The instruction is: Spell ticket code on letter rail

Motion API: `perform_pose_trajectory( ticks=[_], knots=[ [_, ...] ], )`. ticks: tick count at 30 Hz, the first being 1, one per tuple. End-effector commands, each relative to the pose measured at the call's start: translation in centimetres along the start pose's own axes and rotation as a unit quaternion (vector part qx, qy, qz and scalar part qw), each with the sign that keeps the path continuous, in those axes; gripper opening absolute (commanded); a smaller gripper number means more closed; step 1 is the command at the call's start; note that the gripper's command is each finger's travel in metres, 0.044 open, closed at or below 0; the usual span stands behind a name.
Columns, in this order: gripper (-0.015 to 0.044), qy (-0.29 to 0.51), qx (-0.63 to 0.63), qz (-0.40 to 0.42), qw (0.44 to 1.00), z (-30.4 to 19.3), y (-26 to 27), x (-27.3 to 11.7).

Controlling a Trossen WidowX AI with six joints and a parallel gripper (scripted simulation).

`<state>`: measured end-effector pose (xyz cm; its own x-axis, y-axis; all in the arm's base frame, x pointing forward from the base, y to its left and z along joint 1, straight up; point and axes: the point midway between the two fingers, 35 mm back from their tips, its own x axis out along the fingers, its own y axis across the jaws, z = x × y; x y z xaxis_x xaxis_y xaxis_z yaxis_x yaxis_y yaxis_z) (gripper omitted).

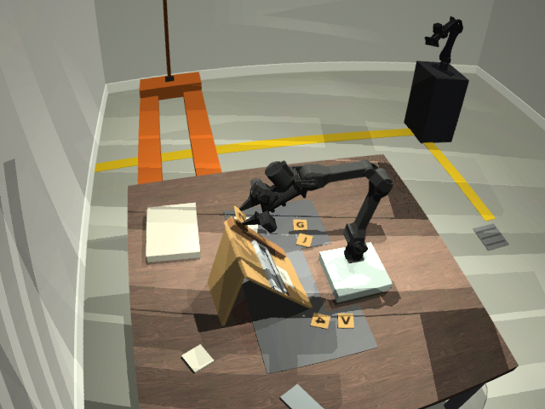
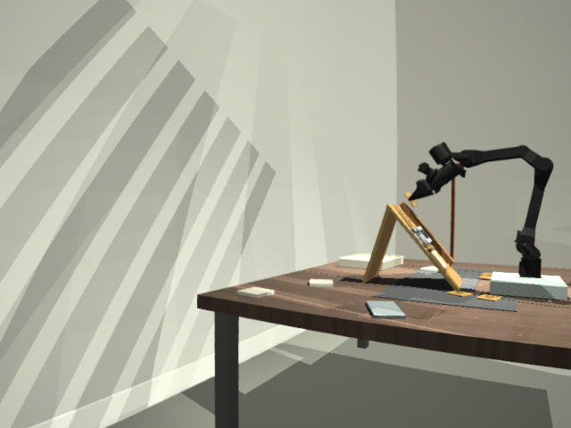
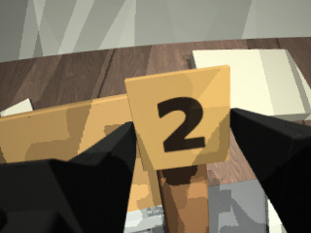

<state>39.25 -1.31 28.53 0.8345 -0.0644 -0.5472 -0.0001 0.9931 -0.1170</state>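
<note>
My gripper (image 1: 242, 216) (image 2: 410, 198) (image 3: 182, 122) is shut on the tile "2" (image 3: 180, 123), held by its side edges above the upper end of the tilted board (image 1: 226, 274) (image 2: 379, 251) (image 3: 68, 127). In the wrist view the tile stands over the end of the brown strip (image 3: 185, 201) (image 1: 269, 244) along the board. The silvery rail (image 1: 272, 269) (image 2: 420, 234) lies on the board's sloping face. Tiles G (image 1: 300, 225) and J (image 1: 304, 240) lie behind the board; tiles 4 (image 1: 319, 320) and V (image 1: 345, 320) lie in front. No ticket code is readable.
A cream block (image 1: 171, 231) (image 2: 367, 261) (image 3: 243, 80) lies beyond the board. Grey mats (image 1: 286, 352) lie under and around it. The arm stands on a pale base (image 1: 360, 281) (image 2: 527, 286). A small cream square (image 1: 197, 358) and a grey-blue plate (image 1: 301, 397) (image 2: 385, 308) lie nearer the table's front.
</note>
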Motion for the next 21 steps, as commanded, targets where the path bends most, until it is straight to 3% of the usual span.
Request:
perform_pose_trajectory(
  ticks=[1, 21],
  knots=[
    [0.0, 0.004, 0.01, 0.009, 1.0, -0.3, 1.5, -0.3],
    [0.0, 0.042, 0.029, 0.076, 0.996, -3.2, 12.4, -1.2]
  ],
)
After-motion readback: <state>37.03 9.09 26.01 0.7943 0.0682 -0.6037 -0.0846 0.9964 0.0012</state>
